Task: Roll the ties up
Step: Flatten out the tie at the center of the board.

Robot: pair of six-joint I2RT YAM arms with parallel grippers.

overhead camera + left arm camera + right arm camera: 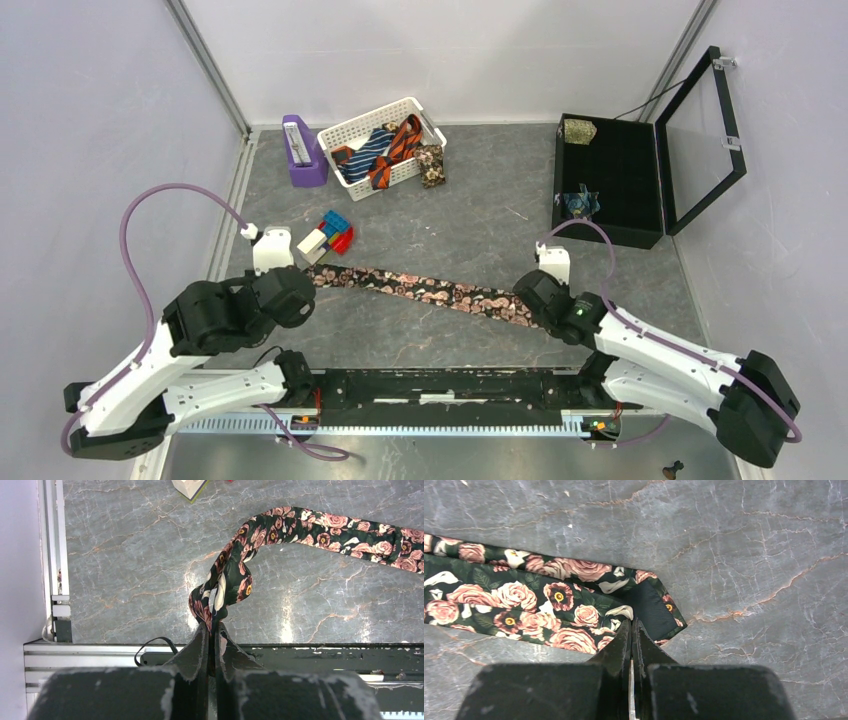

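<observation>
1. Grey marbled table (450,210) fills the overhead view, with pale walls around it.
2. A dark floral tie (420,288) with pink and cream roses lies stretched across the middle of the table, running between the two arms.
3. The left gripper (211,630) is closed tight on the narrow end of the floral tie, which bunches and hangs lifted off the surface.
4. The right gripper (631,630) is pinched closed on the edge of the wide pointed end, which lies flat with a corner of dark lining showing.
5. At the far side, a white basket (352,128) holds striped ties (385,150).
6. Toy blocks (327,237) sit near the tie's left end.
7. An open black case (610,170) stands at the far right.
</observation>
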